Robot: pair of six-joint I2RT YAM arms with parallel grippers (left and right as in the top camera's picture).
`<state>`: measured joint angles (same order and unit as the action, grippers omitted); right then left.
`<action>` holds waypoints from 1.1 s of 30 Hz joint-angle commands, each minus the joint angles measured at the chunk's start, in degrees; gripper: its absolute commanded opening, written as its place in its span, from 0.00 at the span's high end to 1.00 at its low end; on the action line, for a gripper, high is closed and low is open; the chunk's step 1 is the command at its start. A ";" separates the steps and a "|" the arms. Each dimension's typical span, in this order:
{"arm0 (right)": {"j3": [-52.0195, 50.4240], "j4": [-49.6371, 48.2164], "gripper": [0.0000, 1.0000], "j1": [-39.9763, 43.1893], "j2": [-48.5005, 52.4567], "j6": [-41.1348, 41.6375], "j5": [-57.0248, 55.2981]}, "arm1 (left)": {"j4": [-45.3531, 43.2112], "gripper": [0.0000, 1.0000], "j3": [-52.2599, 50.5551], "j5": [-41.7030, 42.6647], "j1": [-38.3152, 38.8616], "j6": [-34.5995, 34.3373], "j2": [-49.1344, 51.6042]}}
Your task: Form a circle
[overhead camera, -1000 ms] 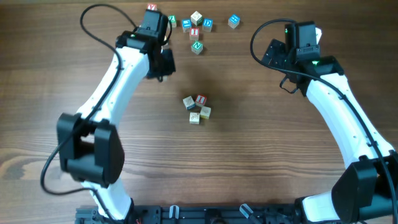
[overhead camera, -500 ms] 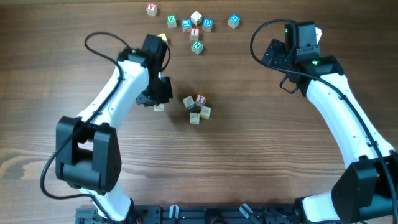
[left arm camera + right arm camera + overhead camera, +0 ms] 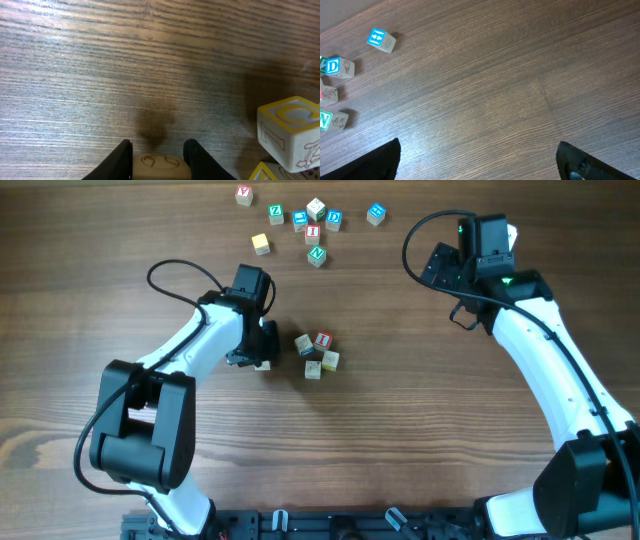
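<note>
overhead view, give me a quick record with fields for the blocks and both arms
circle: cluster of small cubes mid-table, one red-faced cube, no clear ring yet
left gripper: just left of the cluster, jaws against a pale cube
right gripper: far right, jaws wide, holding nothing
loose cubes: scattered along the far edge, green, blue and red letters
lone cream cube: apart, left of that scatter
table: wood grain

At the far side of the wooden table point(image 3: 400, 430) loose letter cubes point(image 3: 313, 232) cluster, a yellowish cube point(image 3: 261, 244) lying apart.
</note>
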<state>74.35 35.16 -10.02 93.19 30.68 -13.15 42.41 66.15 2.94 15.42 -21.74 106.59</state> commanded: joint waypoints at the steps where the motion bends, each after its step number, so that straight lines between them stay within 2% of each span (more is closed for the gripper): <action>1: 0.09 -0.13 0.00 -0.02 0.20 -0.66 -0.79 | -0.70 0.58 -1.55 0.66 0.11 -0.17 -0.72; 3: 0.09 -0.13 0.00 -0.02 0.20 -0.68 -0.79 | -0.90 0.48 -1.55 0.66 0.11 -0.17 -0.72; 12: 0.09 -0.13 0.01 -0.02 0.20 -0.68 -0.79 | -0.83 0.58 -1.55 0.70 0.61 -0.17 -0.72; 17: 0.09 -0.13 0.00 -0.02 0.20 -0.68 -0.79 | -2.78 0.57 -1.55 -1.14 1.84 -0.17 -0.72; 19: 0.09 -0.13 0.01 -0.02 0.20 -0.68 -0.79 | -4.48 0.55 -1.20 -4.37 1.18 -0.20 -0.94; 22: 0.09 -0.13 0.00 -0.02 0.20 -0.68 -0.79 | -3.52 0.55 1.16 -4.92 -0.83 -1.57 -1.31; 24: 0.09 -0.13 0.00 -0.02 0.20 -0.66 -0.79 | -1.42 0.59 2.75 -2.95 -2.32 -2.75 -2.10; 26: 0.09 -0.13 0.00 -0.02 0.20 -0.68 -0.79 | 1.73 0.70 2.95 -2.95 -3.23 -3.26 -2.60; 31: 0.09 -0.13 0.00 -0.02 0.20 -0.66 -0.79 | 9.16 0.75 2.91 -7.15 -5.64 -7.76 -2.60; 33: 0.09 -0.13 0.00 -0.02 0.20 -0.66 -0.79 | 10.19 0.84 2.75 -7.06 -6.34 -7.78 -2.56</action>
<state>74.35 35.16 -10.02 93.19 30.68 -13.15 51.53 68.45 -1.96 10.63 -27.00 105.08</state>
